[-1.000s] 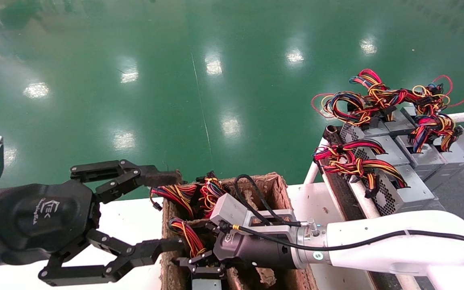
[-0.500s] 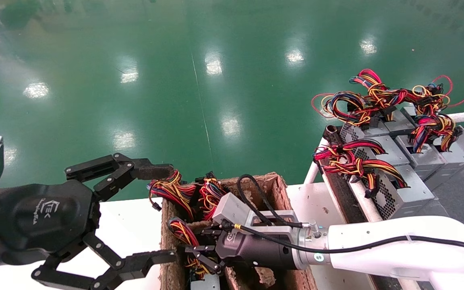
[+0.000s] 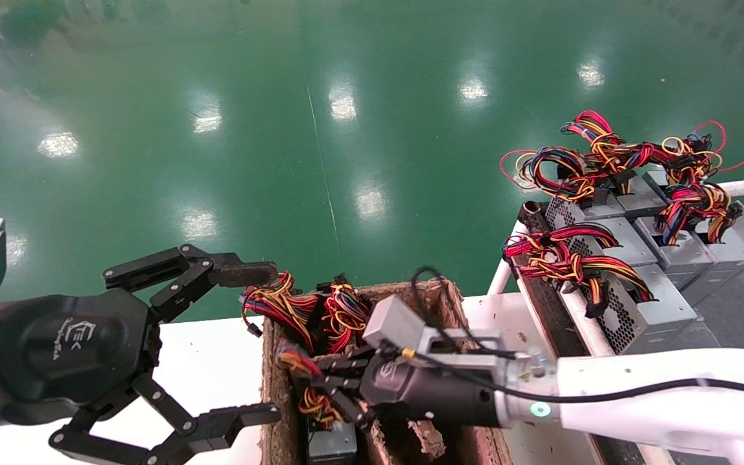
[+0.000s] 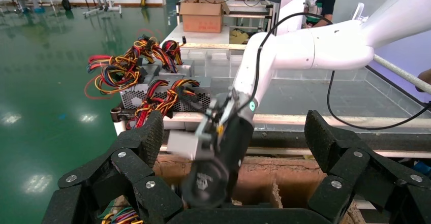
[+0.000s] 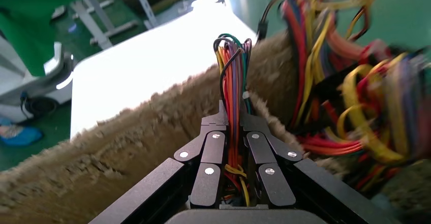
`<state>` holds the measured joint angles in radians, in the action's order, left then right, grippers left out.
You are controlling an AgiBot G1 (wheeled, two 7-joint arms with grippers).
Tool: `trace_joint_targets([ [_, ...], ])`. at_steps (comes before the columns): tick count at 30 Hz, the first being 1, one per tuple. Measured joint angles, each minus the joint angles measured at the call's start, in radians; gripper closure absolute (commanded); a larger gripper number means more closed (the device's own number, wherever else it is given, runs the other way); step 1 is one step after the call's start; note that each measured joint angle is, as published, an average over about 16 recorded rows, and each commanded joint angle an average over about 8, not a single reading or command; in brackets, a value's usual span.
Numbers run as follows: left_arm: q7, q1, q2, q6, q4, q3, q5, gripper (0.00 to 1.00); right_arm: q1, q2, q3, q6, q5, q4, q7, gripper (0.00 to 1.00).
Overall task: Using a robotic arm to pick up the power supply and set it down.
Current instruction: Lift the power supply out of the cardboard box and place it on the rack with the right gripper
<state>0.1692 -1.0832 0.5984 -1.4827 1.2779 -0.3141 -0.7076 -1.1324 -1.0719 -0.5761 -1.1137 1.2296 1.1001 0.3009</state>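
Right gripper [image 5: 235,132], jaws clamped on the power supply's [image 3: 331,444] limp wire bundle [image 5: 234,89], not its heavy rigid case – slip risk; left gripper [image 3: 252,342] jaws apart

The head view looks down from above on the brown box [image 3: 359,361]. Both wrist views sit close behind their own jaws: the left one faces that box's far wall [image 4: 284,176], and the right one looks along its wall [image 5: 152,127].

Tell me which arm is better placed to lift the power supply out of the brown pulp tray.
Right. The right gripper is inside the pulp tray, shut on the wire bundle of the power supply. The left gripper hangs open beside the tray, holding nothing.
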Motion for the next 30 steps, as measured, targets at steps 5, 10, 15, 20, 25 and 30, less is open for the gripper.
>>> trace_joint_targets([
  [5,0.000,0.000,0.000,0.000,0.000,0.000,0.000,0.00,0.014,0.057,0.066,-0.016,-0.093,0.036,-0.004,1.00],
  [10,0.000,0.000,0.000,0.000,0.000,0.000,0.000,0.00,0.022,0.126,0.149,-0.047,-0.211,0.067,-0.005,1.00],
  [15,0.000,0.000,0.000,0.000,0.000,-0.001,0.000,0.00,0.014,0.203,0.236,-0.100,-0.334,0.078,-0.004,1.00],
  [20,0.000,0.000,0.000,0.000,0.000,-0.001,0.000,0.00,-0.018,0.291,0.317,-0.165,-0.437,0.059,-0.004,1.00],
  [25,0.000,0.000,0.000,0.000,0.000,-0.001,0.001,0.00,-0.075,0.387,0.377,-0.224,-0.488,0.009,-0.008,1.00],
  [30,-0.001,0.000,0.000,0.000,0.000,-0.001,0.001,0.00,-0.148,0.490,0.414,-0.272,-0.485,-0.065,-0.021,1.00],
])
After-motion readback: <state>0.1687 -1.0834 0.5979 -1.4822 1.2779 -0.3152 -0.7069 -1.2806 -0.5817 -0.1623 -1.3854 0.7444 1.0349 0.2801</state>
